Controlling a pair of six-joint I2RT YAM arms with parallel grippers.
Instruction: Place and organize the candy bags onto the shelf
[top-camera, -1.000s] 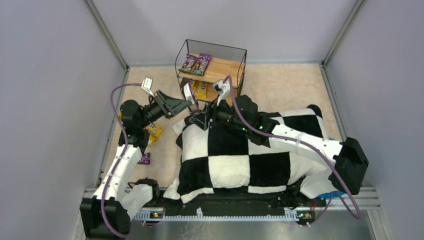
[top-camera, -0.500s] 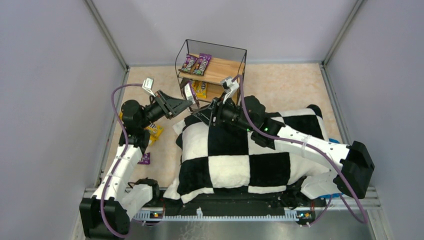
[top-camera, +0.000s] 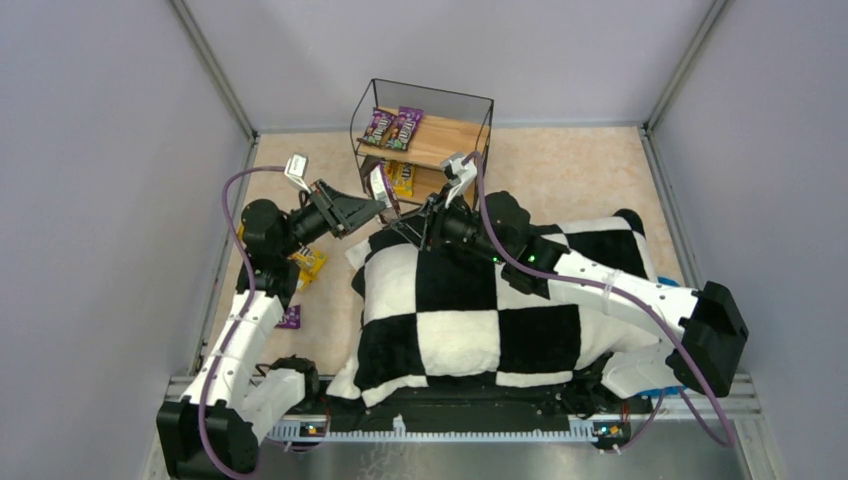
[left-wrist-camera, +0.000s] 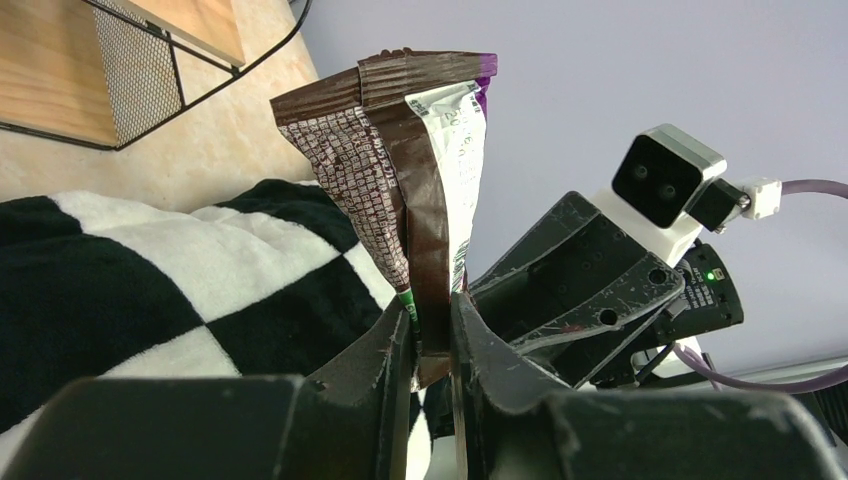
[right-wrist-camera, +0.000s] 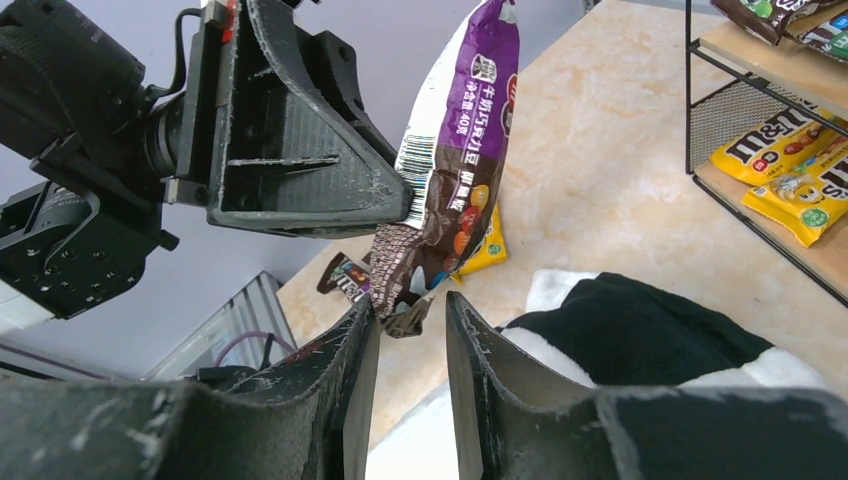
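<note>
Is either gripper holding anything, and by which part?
The left gripper pinches a glossy purple-and-brown candy bag by one edge, toward its lower end. The right gripper straddles its bottom corner, jaws not yet clamped.

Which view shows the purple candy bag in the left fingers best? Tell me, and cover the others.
Right wrist: the purple candy bag faces it, print and barcode readable, lower corner between the right fingers. Left wrist shows its seamed back clamped in the left fingers. Top external shows only a small sliver.

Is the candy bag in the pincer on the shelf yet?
Not yet. The left pincer holds the bag in the air, near the shelf, beside the checkered cushion.
</note>
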